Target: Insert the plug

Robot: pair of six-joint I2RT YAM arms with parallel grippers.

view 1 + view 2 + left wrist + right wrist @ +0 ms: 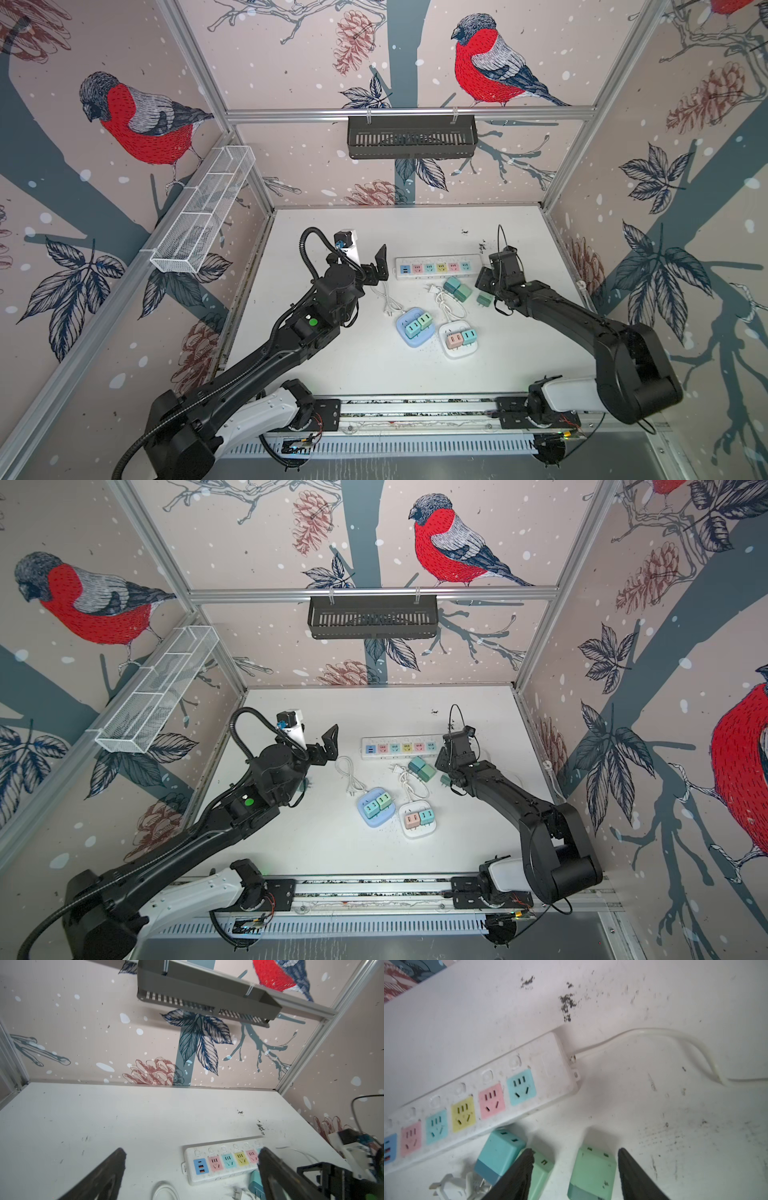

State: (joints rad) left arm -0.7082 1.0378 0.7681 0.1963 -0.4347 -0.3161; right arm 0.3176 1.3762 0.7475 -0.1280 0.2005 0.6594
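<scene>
Both spread wide: left end effector (192, 1151) empty, right end effector (575, 1151) straddling green plug (592, 1169), prongs cropped.

My left end effector (192, 1151) aloft, jaws wide apart; my right end effector (575, 1151) low, jaws partly apart.

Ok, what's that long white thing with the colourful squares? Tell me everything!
It's a long white plastic-looking power strip, lying flat on the white table. One blue USB panel, then pink, teal, yellow, pink and teal sockets, all empty, each with a small button. It's scuffed. A white cord leaves one end.
</scene>
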